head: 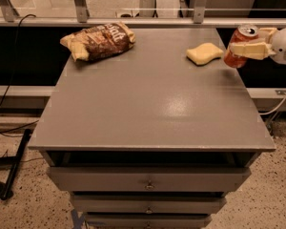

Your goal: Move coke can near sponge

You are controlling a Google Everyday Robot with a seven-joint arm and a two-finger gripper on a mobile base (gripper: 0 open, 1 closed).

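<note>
Gripper (241,43) holds the coke can (238,35) by the table's (148,104) right edge.
Its fingers pinch the red can on both sides. Can is tipped a bit, just right of the sponge (204,53), not touching it. Chip bag (99,41) sits far left.

coke can (235,58) in pincer (246,40), right of sponge (204,53)

High front view looks down over table (148,118), claw (245,38) at right edge.

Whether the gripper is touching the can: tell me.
Touching. The camera view shows the gripper clamped across the can, held just right of the sponge.
</note>
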